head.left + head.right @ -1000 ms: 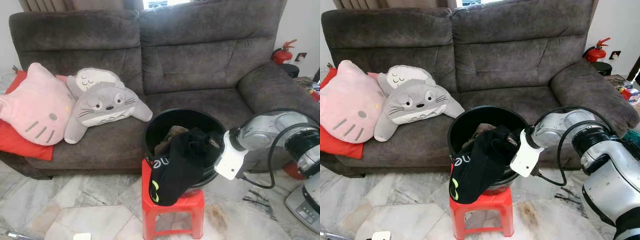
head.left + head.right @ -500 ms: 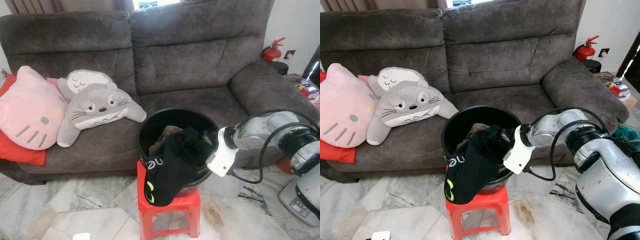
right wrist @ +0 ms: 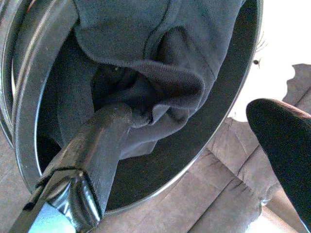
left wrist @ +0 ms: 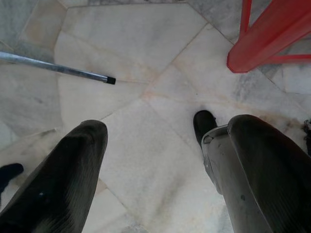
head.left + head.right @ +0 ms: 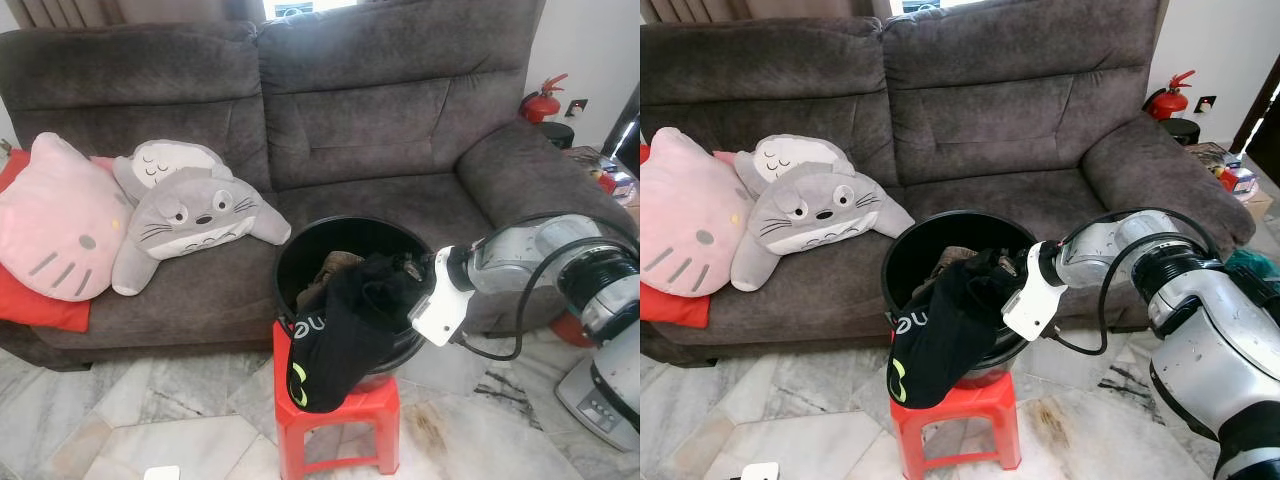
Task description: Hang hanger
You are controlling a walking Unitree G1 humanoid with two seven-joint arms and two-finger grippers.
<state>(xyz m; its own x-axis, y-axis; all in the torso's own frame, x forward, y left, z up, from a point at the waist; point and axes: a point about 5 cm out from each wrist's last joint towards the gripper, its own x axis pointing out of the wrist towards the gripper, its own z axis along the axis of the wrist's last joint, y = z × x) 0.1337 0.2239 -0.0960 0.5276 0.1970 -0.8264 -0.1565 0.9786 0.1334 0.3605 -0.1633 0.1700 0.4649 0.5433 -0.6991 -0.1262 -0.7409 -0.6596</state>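
A black bucket (image 5: 296,262) stands on a red plastic stool (image 5: 345,415) in front of the sofa. A black garment (image 5: 338,345) with a green logo hangs over its front rim, and more clothes lie inside. My right gripper (image 3: 189,111) reaches over the bucket's right rim and is open. One of its fingers (image 3: 104,131) touches a fold of the dark garment (image 3: 165,73) and the other stands apart. The right wrist (image 5: 1032,296) is at the rim. My left gripper (image 4: 160,141) hangs open over the marble floor.
A dark grey sofa (image 5: 400,110) stands behind the bucket, with a pink cat cushion (image 5: 60,215) and a grey plush (image 5: 195,215) on its left seat. At the right are a red fire extinguisher (image 5: 545,100) and a white device (image 5: 600,405). A metal pole (image 4: 53,68) lies on the floor.
The head views have shifted slightly. My right wrist has risen a little, still at the bucket's rim.
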